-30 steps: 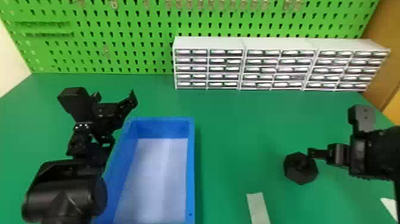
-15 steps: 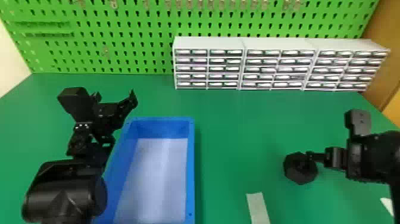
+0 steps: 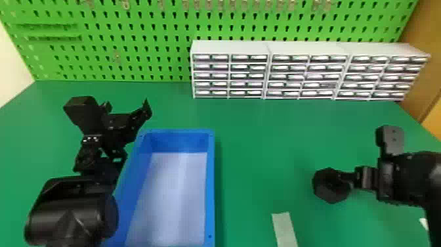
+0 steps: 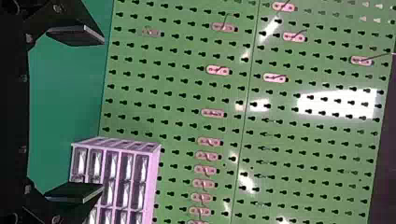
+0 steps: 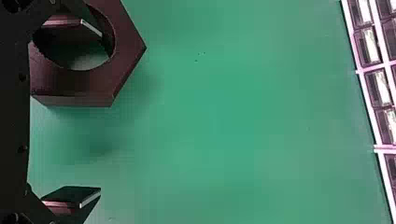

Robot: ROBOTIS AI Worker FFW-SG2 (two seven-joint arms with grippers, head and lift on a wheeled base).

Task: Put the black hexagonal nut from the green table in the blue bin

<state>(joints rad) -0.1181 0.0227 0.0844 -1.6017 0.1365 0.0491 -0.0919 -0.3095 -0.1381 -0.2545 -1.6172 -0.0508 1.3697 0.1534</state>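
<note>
right jaws (image 3: 364, 178) lowered at nut (image 3: 326, 190) — spread, left jaws (image 3: 127, 106) spread by blue bin (image 3: 211, 184)

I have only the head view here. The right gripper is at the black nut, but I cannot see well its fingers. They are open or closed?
Observer: Open. In the right wrist view the fingers of the right gripper stand wide apart.
Operator: Where are they, compared to the hole of the nut?
Observer: One finger overlaps the round hole of the black nut; the other is off past the nut's outer edge. How deep the first one goes, I cannot tell.
Operator: And the left gripper, it holds something?
Observer: No. In the left wrist view the fingers of the left gripper are wide apart, with nothing held between them.
</note>
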